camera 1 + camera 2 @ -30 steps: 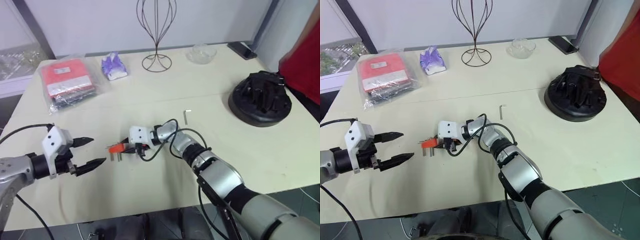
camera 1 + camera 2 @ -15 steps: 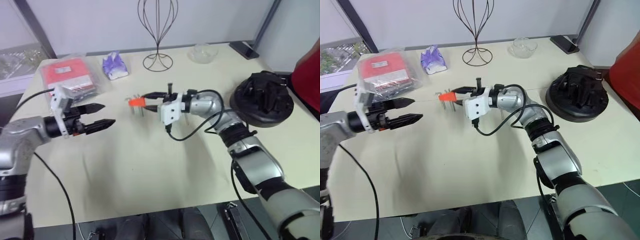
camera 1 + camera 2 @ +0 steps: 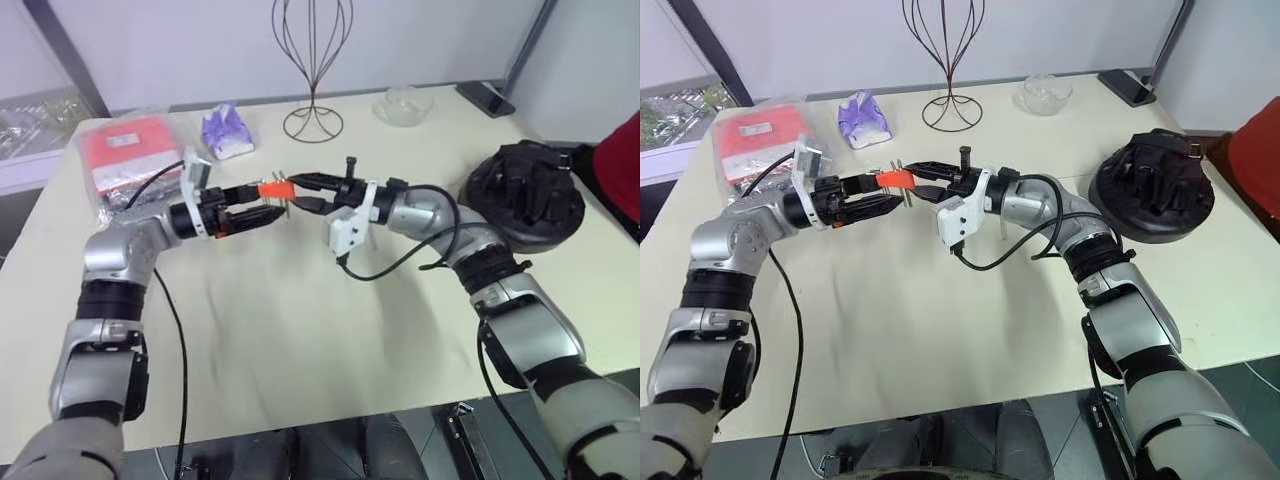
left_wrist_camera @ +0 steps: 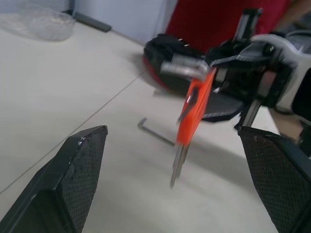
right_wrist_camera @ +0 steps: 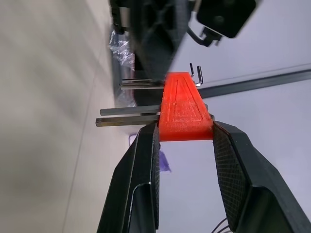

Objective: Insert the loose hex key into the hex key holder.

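1. Above the cream table (image 3: 300, 330), seen from the head: right gripper (image 3: 297, 181) clamped on the small orange-red plastic hex key holder (image 3: 273, 188), held aloft, likely for handing over; left gripper (image 3: 262, 201) spread wide just beside it.
2. From the left wrist: thin silver L-shaped loose hex key (image 4: 154, 132) lying on the table beyond, untouched; black textured fingers (image 4: 80, 170) well apart, flanking the holder.
3. From the right wrist: short grey keys (image 5: 129, 114) seated in the holder.
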Robot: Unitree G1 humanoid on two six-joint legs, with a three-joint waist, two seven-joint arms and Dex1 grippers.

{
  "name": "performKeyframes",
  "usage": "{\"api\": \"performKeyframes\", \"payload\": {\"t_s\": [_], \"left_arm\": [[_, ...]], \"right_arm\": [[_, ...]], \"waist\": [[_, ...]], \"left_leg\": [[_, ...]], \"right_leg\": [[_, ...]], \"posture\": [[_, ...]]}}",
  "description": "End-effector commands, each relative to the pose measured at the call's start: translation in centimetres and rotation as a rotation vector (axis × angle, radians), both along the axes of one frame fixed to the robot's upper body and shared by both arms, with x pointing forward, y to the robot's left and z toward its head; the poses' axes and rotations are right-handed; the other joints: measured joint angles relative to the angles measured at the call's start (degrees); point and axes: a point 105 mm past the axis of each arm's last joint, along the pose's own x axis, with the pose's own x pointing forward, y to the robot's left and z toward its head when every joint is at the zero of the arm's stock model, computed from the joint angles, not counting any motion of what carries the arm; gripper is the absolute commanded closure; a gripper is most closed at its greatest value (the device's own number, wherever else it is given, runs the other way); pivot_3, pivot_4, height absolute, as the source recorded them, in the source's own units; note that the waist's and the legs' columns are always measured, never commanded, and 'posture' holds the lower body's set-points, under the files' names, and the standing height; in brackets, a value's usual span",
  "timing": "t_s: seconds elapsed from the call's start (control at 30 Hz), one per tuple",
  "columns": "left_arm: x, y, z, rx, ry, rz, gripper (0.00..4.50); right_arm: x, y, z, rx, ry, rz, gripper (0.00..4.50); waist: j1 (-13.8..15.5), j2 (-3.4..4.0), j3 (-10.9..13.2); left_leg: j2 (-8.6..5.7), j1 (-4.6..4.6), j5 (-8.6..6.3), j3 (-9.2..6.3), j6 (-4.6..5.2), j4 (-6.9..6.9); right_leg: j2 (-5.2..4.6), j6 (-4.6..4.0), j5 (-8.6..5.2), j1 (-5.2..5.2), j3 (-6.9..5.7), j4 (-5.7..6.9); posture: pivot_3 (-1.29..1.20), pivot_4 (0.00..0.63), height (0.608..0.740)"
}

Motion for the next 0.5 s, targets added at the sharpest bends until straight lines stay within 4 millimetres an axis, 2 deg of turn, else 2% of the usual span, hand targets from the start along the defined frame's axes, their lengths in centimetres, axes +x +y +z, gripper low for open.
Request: {"api": "performKeyframes", "payload": {"t_s": [0.03, 0.17, 0.23, 0.27, 0.33, 0.37, 0.5], "left_arm": [[0.3, -0.3, 1.3, 0.009, -0.057, -0.028, 0.0], [0.6, -0.6, 1.5, 0.003, -0.062, -0.042, 0.0], [0.5, -1.2, 1.2, 0.012, -0.058, -0.073, 0.55], [0.3, -1.5, 1.0, 0.019, -0.058, -0.089, 0.87], [0.3, -1.8, 0.8, 0.018, -0.056, -0.099, 1.83], [0.4, -1.8, 0.8, 0.014, -0.056, -0.097, 2.48], [0.6, -1.9, 0.9, -0.003, -0.063, -0.086, 4.46]], "right_arm": [[-0.5, 0.2, 1.6, 0.038, -0.047, 0.02, 3.53], [-0.5, 0.3, 1.5, 0.042, -0.047, 0.019, 3.53], [-0.6, 0.5, 1.6, 0.053, -0.043, 0.022, 3.53], [-0.7, 0.6, 1.7, 0.061, -0.041, 0.024, 3.53], [-0.8, 0.7, 1.7, 0.067, -0.038, 0.026, 3.53], [-0.8, 0.7, 1.6, 0.065, -0.038, 0.027, 3.53], [-1.0, 0.8, 1.1, 0.051, -0.033, 0.029, 3.53]], "waist": [[-0.05, 0.0, 0.0], [-0.12, 0.0, 0.0], [-0.15, 0.0, 0.0], [-0.16, 0.0, 0.0], [-0.16, 0.0, 0.0], [-0.13, -0.01, 0.0], [-0.16, -0.01, 0.0]], "left_leg": [[0.0, -0.01, 0.0, 0.0, 0.0, 0.0], [0.0, -0.01, 0.0, 0.0, 0.0, 0.11], [0.0, -0.01, 0.0, 0.0, 0.0, 0.12], [0.0, -0.01, 0.0, 0.0, 0.0, 0.12], [0.0, -0.01, 0.0, 0.0, 0.0, 0.12], [0.0, -0.02, 0.0, -0.01, 0.0, 0.12], [-0.01, -0.03, 0.0, -0.01, 0.0, 0.13]], "right_leg": [[0.0, 0.0, 0.0, 0.0, 0.0, 0.0], [0.0, 0.0, 0.0, 0.0, 0.0, 0.0], [0.0, 0.0, 0.0, -0.01, 0.0, 0.0], [0.0, 0.0, 0.0, -0.01, 0.0, 0.0], [0.0, 0.0, 0.0, -0.01, 0.0, 0.01], [0.0, 0.0, 0.0, 0.0, 0.0, 0.01], [0.0, 0.0, 0.0, -0.01, 0.0, 0.02]], "posture": [[0.0, 0.15, 0.74], [0.0, 0.15, 0.74], [0.0, 0.15, 0.74], [0.0, 0.15, 0.74], [0.0, 0.15, 0.74], [0.0, 0.15, 0.74], [0.0, 0.15, 0.74]]}}
